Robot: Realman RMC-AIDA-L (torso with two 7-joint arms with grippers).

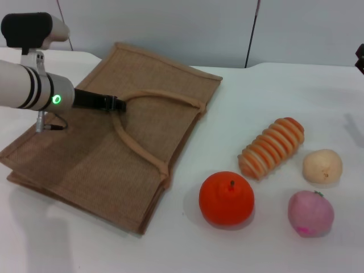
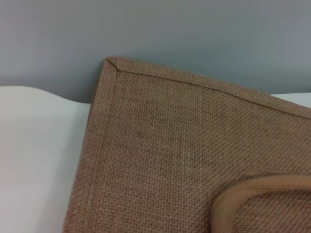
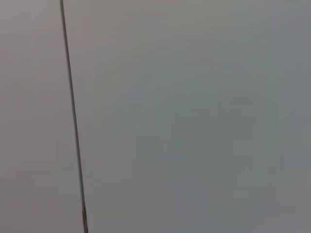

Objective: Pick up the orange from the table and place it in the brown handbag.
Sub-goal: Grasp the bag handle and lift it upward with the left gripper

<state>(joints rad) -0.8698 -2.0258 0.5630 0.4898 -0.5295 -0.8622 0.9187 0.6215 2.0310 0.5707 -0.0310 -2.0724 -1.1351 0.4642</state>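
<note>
Lying apart — orange (image 1: 226, 199), left tool (image 1: 114, 104) over brown handbag (image 1: 91, 159)

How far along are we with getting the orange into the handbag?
Nothing is finished: the orange sits on the table, apart from the brown handbag, which lies flat. In hand: the left tool is at a bag handle. Left: opening the bag, picking and placing the orange.

A plain pale grey wall (image 1: 170, 28) is standing behind the flat white tabletop (image 1: 267, 108). Two thin dark vertical seams (image 1: 252, 34) are running down the wall, dividing it into smooth panels; one seam (image 3: 73, 116) is showing in the right wrist view. Soft even light is falling, perhaps from above.
</note>
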